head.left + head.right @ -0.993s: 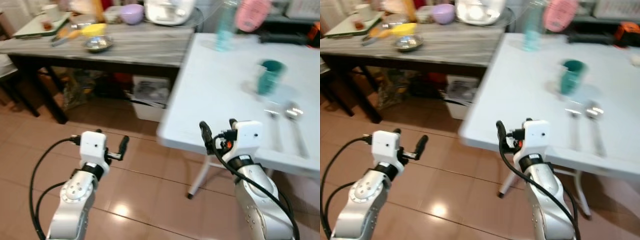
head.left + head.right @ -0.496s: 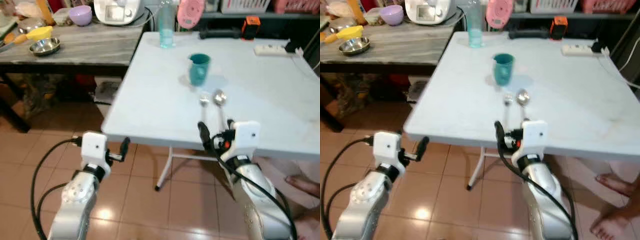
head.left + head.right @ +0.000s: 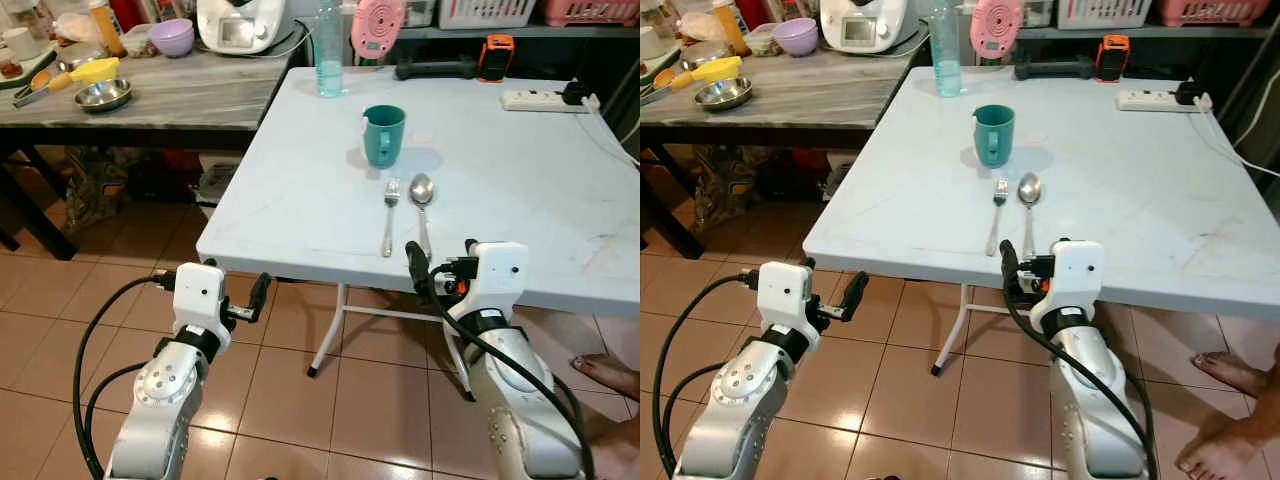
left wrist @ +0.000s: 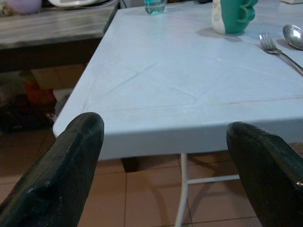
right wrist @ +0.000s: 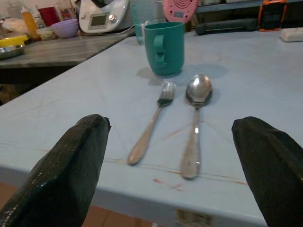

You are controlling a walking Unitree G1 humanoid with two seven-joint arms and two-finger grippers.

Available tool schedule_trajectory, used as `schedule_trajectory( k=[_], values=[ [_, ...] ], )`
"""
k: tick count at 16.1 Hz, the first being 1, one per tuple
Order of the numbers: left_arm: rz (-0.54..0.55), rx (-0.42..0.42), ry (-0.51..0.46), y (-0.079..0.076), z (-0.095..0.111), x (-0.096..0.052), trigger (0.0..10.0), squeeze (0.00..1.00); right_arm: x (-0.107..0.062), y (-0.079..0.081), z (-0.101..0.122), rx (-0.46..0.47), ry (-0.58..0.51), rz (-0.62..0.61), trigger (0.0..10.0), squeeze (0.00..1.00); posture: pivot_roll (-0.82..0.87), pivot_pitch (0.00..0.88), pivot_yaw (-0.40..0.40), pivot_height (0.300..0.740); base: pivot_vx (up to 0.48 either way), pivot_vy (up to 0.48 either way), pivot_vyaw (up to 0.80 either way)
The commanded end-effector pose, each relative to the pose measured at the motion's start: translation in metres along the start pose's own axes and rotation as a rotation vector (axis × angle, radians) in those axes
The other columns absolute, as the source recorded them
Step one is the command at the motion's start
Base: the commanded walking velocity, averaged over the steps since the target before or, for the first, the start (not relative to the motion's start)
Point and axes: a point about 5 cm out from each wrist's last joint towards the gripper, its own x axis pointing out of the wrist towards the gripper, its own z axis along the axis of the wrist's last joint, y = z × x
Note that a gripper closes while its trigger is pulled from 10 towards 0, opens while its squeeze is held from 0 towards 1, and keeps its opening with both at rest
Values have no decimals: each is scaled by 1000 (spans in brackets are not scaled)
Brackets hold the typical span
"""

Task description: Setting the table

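A white folding table point(image 3: 300, 200) stands in front of me. A teal mug point(image 3: 383, 134) sits near its middle. Just in front of the mug, a fork point(image 3: 389, 215) and a spoon point(image 3: 422, 200) lie side by side, handles toward the near edge. My right gripper point(image 3: 441, 262) is open and empty at that edge, level with the handles of the fork point(image 5: 150, 125) and spoon point(image 5: 195, 127). To the left, my left gripper point(image 3: 212, 290) is open and empty in front of the table's near left corner point(image 4: 75, 124).
A grey wooden side table point(image 3: 190, 95) at the back left carries a steel bowl point(image 3: 103, 95), a purple bowl point(image 3: 172, 37) and a white appliance point(image 3: 240, 22). A water bottle point(image 3: 330, 50) and a power strip point(image 3: 540, 99) sit on the white table's far side. A person's foot point(image 3: 610, 372) rests on the floor tiles.
The camera has swung right and steadied, so the white table now sits centred and sharp. Both arms keep the same pose, with their fingers spread as before.
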Motion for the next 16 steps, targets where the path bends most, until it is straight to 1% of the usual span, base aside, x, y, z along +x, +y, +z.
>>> schedule_trajectory(
  k=[1, 2, 5, 9, 12, 16],
  values=[
    [1, 21, -20, 3, 5, 1, 10000, 0, 1, 2, 2, -4, -12, 2, 10000, 0, -17, 95, 105, 740, 0, 0, 0],
    [2, -9, -20, 4, 5, 1, 10000, 0, 1, 2, 2, -4, -12, 0, 10000, 0, -19, 94, 106, 740, 0, 0, 0],
    [-50, -4, -35, 0, 7, 0, 10000, 0, -1, 2, 2, -3, -15, -6, 10000, 0, -23, 94, 109, 740, 0, 0, 0],
    [-69, -3, -42, -3, 7, 0, 10000, 0, -3, -2, 2, -4, -16, -16, 10000, 0, -28, 95, 107, 740, 0, 0, 0],
    [-82, -21, -44, -5, 7, -1, 10000, 0, -2, -2, 3, -8, -19, -16, 10000, 0, -29, 96, 106, 740, 249, 0, 0],
    [-96, -24, -48, -8, 6, -1, 10000, 0, -2, -4, 3, -14, -20, -22, 10000, 0, -32, 97, 103, 740, 324, 0, 0]
  ],
)
